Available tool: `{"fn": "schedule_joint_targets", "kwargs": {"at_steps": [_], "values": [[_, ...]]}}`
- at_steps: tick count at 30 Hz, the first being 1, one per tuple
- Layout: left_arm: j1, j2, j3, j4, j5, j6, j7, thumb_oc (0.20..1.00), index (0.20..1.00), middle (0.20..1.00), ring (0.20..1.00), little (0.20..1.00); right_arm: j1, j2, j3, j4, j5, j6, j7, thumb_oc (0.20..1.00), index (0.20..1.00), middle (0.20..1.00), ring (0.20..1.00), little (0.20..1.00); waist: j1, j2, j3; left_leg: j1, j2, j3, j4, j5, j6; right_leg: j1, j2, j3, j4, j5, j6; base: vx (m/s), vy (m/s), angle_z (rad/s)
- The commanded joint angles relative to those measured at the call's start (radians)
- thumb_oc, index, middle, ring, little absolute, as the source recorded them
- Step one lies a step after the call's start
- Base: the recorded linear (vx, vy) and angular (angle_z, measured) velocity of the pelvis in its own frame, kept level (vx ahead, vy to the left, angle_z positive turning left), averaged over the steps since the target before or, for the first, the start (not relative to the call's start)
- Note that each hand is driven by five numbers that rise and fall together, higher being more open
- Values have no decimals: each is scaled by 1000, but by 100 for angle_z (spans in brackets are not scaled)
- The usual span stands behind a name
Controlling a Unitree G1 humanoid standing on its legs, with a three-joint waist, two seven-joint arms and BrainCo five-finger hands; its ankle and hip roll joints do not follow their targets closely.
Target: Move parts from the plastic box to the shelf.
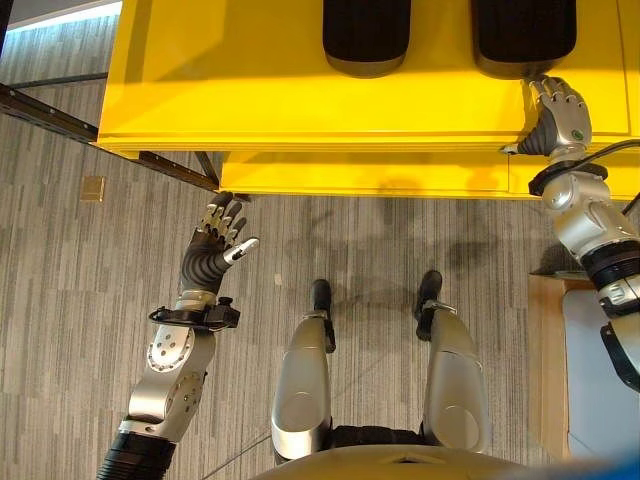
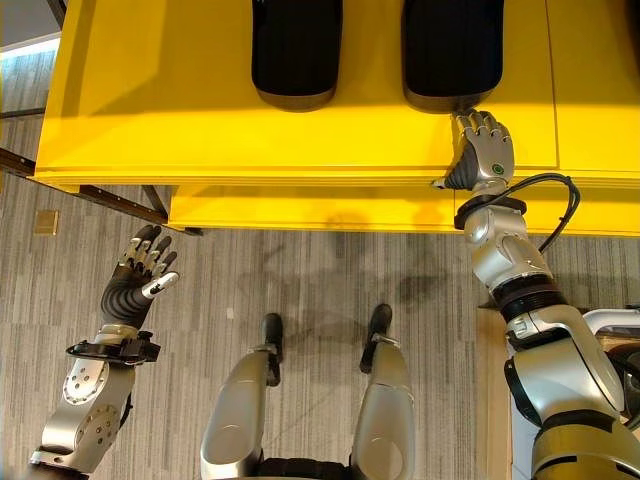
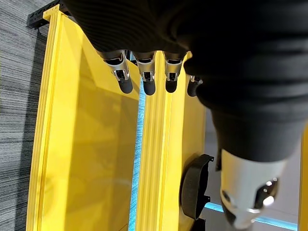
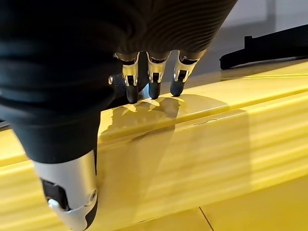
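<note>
- Right hand (image 2: 482,150) rests released on the yellow shelf (image 2: 200,120), just near the right black part (image 2: 452,50).
- Left hand (image 1: 222,235) hangs open, holding nothing.
- Risk: fingers nudging the right part off its place.

Silver-grey arms, glossy shells. Left hand (image 1: 222,232) and right hand (image 2: 483,150): silver fingers (image 3: 145,79), dark tips, black ribbed cover over palm and wrist. Green dot on right hand's back, black clamp ring at each wrist
</note>
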Motion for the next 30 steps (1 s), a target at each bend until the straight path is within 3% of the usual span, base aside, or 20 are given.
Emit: {"fn": "schedule_joint_targets", "kwargs": {"at_steps": [1, 30], "values": [[61, 81, 34, -53, -5, -63, 16, 1000, 1000, 1000, 1000, 1000, -241, 2, 29, 50, 31, 2, -57, 1000, 1000, 1000, 1000, 1000, 22, -13, -39, -35, -13, -29, 10, 27, 32, 52, -28, 29, 64, -69, 66, 0, 0, 0], [65, 98, 35, -67, -17, -68, 21, 1000, 1000, 1000, 1000, 1000, -379, -6, 110, 145, 90, -5, -53, 1000, 1000, 1000, 1000, 1000, 39, -5, -40, -45, -19, -36, 0, 35, 33, 42, -32, 24, 67, -71, 70, 2, -1, 0]]}}
